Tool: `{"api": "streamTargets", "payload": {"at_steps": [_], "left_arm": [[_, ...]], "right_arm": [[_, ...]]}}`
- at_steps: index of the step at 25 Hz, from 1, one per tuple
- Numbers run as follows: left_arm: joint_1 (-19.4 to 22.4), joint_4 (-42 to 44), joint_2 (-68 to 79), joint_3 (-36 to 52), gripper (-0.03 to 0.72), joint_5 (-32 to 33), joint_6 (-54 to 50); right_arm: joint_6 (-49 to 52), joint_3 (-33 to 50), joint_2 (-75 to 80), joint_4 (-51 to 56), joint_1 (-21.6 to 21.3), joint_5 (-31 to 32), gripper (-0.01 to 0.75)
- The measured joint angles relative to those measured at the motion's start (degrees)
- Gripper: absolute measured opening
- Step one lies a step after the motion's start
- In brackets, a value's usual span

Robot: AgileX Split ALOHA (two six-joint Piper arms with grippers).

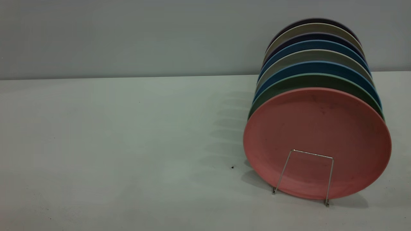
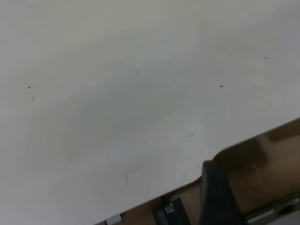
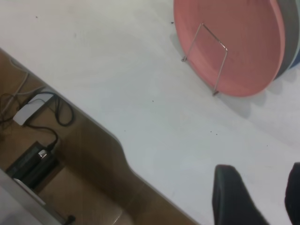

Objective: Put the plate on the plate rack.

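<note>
salmon-pink plate (image 1: 318, 128), silver wire rack (image 1: 330, 173)

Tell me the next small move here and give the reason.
Probably none beyond keeping both arms back: the pink plate already stands upright in the plate rack, front of the row, with no gripper touching it. The right gripper is open and empty, off near the table edge.

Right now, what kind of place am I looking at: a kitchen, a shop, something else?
Probably a test bench, not a kitchen. A bare white table against a plain grey wall holds only a thin silver wire rack filled with standing plates, a round salmon-pink plastic plate foremost. Loose cables lie below the table's edge.
</note>
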Motion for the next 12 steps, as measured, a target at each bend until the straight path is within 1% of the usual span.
{"api": "streamTargets", "payload": {"at_steps": [7, 9, 12], "left_arm": [[0.0, 0.0, 0.0, 0.0, 0.454, 0.1, 0.0], [0.1, 0.0, -0.2, 0.0, 0.454, 0.1, 0.0], [1.6, 0.0, -1.9, 0.0, 0.454, 0.1, 0.0]], "right_arm": [[0.0, 0.0, 0.0, 0.0, -0.5, 0.0, 0.297], [0.0, 0.0, 0.0, 0.0, -3.0, 0.0, 0.297], [0.0, 0.0, 0.0, 0.0, -8.7, 0.0, 0.297]]}}
